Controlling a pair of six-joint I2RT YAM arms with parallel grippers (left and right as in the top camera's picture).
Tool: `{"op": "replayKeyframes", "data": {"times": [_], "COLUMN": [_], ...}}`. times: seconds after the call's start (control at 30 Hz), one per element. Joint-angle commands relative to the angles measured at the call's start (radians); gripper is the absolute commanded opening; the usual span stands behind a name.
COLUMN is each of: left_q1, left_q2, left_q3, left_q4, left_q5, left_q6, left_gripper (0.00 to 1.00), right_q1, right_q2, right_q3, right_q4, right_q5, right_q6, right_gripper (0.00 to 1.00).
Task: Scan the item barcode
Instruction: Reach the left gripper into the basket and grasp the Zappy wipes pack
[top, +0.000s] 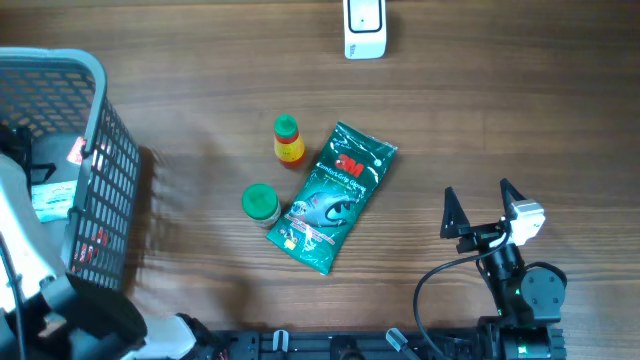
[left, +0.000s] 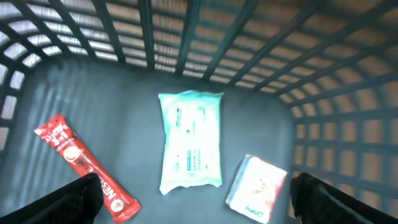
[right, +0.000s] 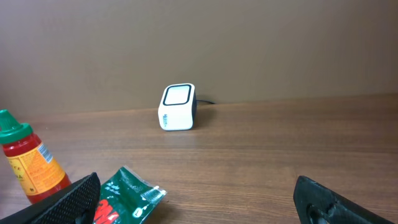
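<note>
Gaping wide and empty, right gripper (top: 477, 195) over the table's (top: 520, 90) near right corner | left gripper (left: 196, 199), also wide, inside the basket (top: 90, 150) at the left edge, above a pale pack (left: 189, 146) | green packet (top: 335, 197) mid-table, jar (top: 260, 203) and bottle (top: 288, 140) just beside | scanner (top: 364, 27) at far edge

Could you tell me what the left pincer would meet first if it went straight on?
Probably the pale green packet lying on the basket floor, straight ahead of the left pincer; depth is unclear.
</note>
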Motion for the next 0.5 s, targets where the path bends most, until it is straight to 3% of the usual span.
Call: {"op": "replayKeyframes", "data": {"times": [0.0, 0.47], "left_q1": [0.009, 0.009], "left_q2": [0.082, 0.386], "left_q3": [-0.009, -0.018], "left_q4": [-0.002, 0.007], "left_q5": [0.034, 0.060], "left_q6": [-0.034, -0.043], "left_gripper": [1.00, 1.00], "right_q1": [0.002, 0.002], "right_q2": [-0.006, -0.006], "right_q3": [-0.001, -0.001], "right_q4": [0.006, 0.006], "right_q5": [0.006, 0.006], "right_q6": [0.013, 0.013], "right_gripper": [1.00, 1.00]}}
